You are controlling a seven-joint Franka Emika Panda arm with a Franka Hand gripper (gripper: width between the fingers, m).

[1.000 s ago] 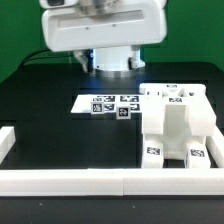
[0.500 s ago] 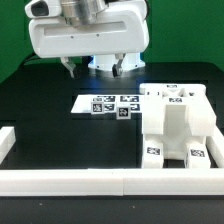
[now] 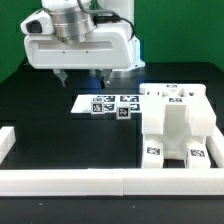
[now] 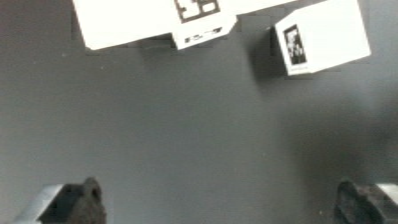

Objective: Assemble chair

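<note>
The white chair (image 3: 176,125) stands at the exterior view's right on the black table, with tags on its top and front. My gripper (image 3: 82,73) hangs above the table in front of the marker board (image 3: 104,103), to the chair's left. Its two dark fingers (image 3: 63,72) are wide apart with nothing between them. In the wrist view the fingertips (image 4: 75,202) frame bare black table, and a small tagged white block shows at the edge.
The marker board also shows in the wrist view (image 4: 151,20). Long white border rails (image 3: 70,180) run along the front and the left side (image 3: 6,140) of the table.
The arm has moved toward the exterior view's left and lower over the table. The fingers stay open. The chair has not moved.
</note>
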